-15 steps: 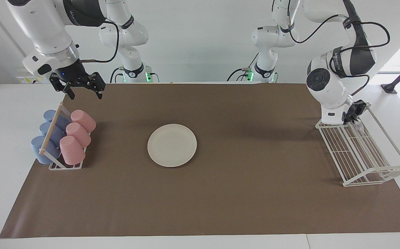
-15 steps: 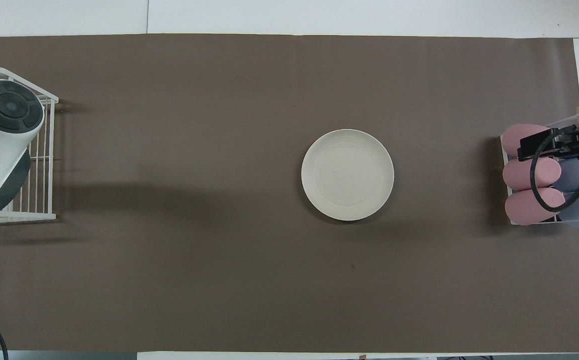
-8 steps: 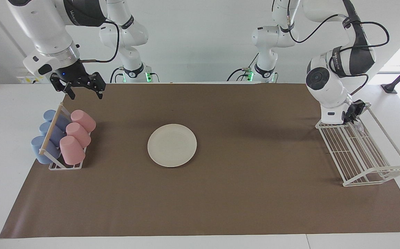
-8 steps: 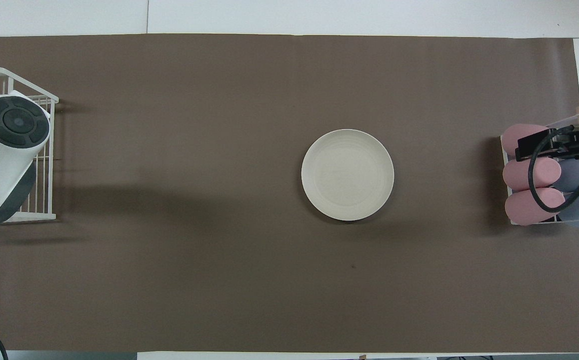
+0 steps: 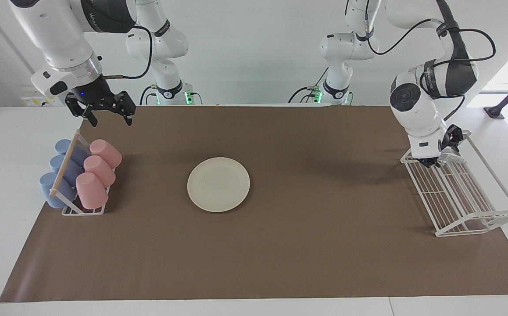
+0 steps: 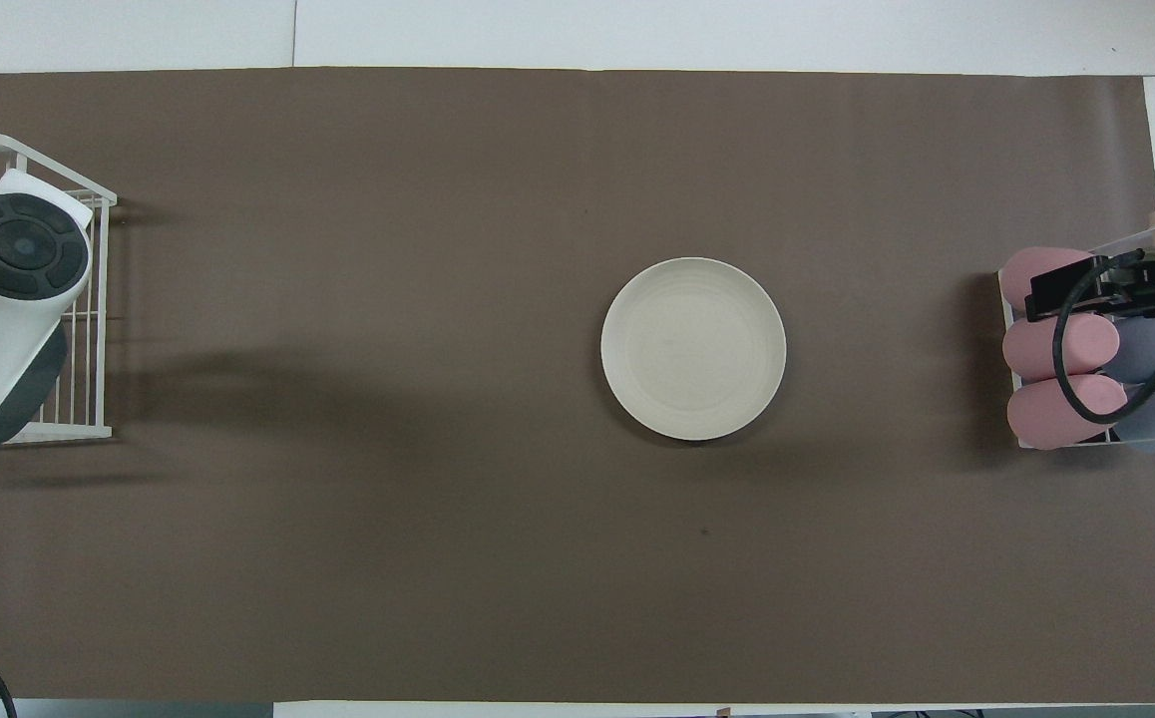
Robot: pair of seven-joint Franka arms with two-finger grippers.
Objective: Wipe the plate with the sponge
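Note:
The cream-white plate (image 5: 218,184) (image 6: 693,348) lies flat on the brown mat at the table's middle, with nothing on it. My left gripper (image 5: 441,154) hangs low over the wire rack's (image 5: 456,197) middle. A bit of the shiny sponge (image 5: 450,154) shows right beside it, and I cannot tell whether it is held or resting on the wires. In the overhead view the left arm's white wrist (image 6: 14,289) hides both. My right gripper (image 5: 107,115) (image 6: 1086,286) hangs open and empty over the cup rack's middle.
A white wire rack (image 6: 89,329) stands at the left arm's end of the table. A small rack with pink and blue cups (image 5: 80,173) (image 6: 1066,349) lying on their sides stands at the right arm's end. Brown mat (image 5: 324,245) surrounds the plate.
The left arm's wrist has turned and shifted slightly over the wire rack's middle, and the sponge's shiny bit has moved with it. The right arm and plate have not moved.

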